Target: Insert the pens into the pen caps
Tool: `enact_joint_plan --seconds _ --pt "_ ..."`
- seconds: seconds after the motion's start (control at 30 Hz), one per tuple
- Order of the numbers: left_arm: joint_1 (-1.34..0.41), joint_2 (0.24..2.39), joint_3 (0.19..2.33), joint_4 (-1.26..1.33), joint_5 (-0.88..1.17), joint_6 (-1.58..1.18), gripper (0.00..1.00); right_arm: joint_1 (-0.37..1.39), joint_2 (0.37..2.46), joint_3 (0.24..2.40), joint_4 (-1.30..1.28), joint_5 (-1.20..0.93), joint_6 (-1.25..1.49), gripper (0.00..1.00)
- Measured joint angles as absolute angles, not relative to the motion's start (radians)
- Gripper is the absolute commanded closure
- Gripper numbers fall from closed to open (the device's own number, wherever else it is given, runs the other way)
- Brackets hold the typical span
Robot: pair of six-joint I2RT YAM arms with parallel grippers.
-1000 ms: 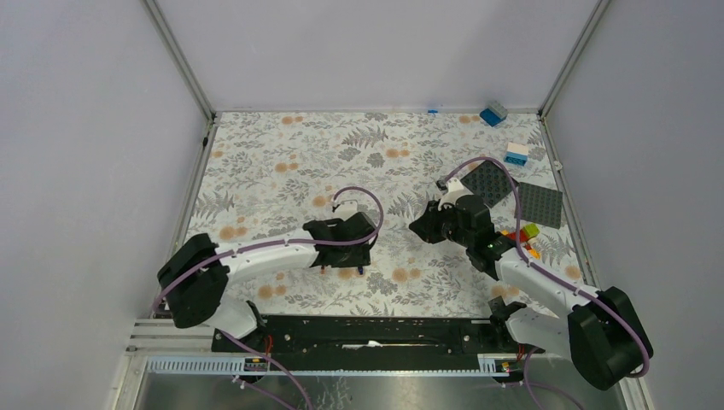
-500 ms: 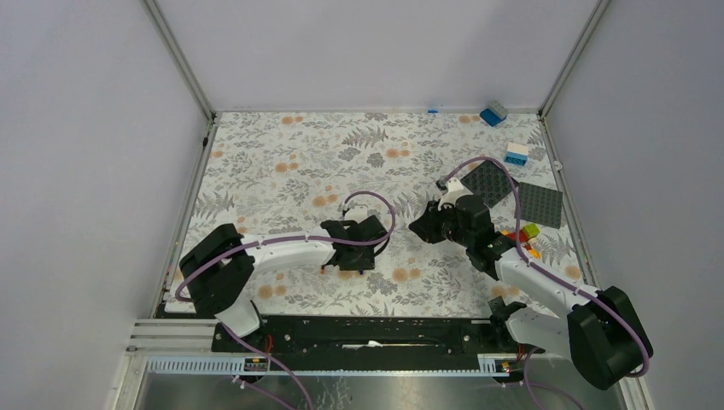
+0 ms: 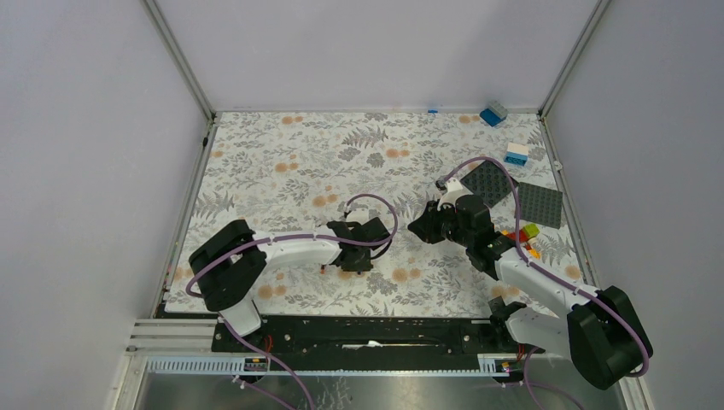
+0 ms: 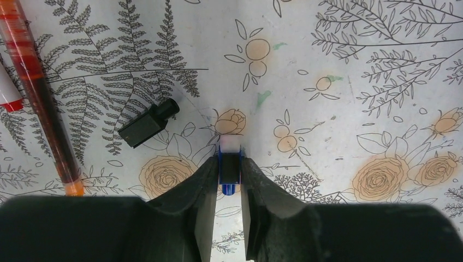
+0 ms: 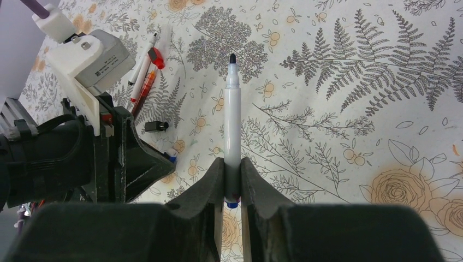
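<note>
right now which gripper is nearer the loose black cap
Left. The left gripper is right beside the black cap; the right gripper, gripping a white marker pen, is clearly farther away.

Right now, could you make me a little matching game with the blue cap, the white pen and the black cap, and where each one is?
Things:
1. blue cap
2. white pen
3. black cap

Places:
A. lying loose on the table
B. clamped in the right gripper
C. between the fingers of the left gripper

Pairs: 1-C, 2-B, 3-A.
</note>
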State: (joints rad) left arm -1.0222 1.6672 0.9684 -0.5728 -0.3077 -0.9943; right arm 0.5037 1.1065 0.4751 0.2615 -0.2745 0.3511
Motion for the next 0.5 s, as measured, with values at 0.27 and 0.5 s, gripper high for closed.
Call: enact_joint_plan --seconds 0.27,0.5 --pt "-1.022 1.667 0.969 -0.568 -0.306 -0.975 0.61 0.504 1.109 0.475 0.273 -0.281 0.351 1.0" --pt "-1.022 1.679 1.036 -0.612 -0.288 -0.936 0.57 0.504 1.109 0.475 0.274 -0.281 0.352 1.0"
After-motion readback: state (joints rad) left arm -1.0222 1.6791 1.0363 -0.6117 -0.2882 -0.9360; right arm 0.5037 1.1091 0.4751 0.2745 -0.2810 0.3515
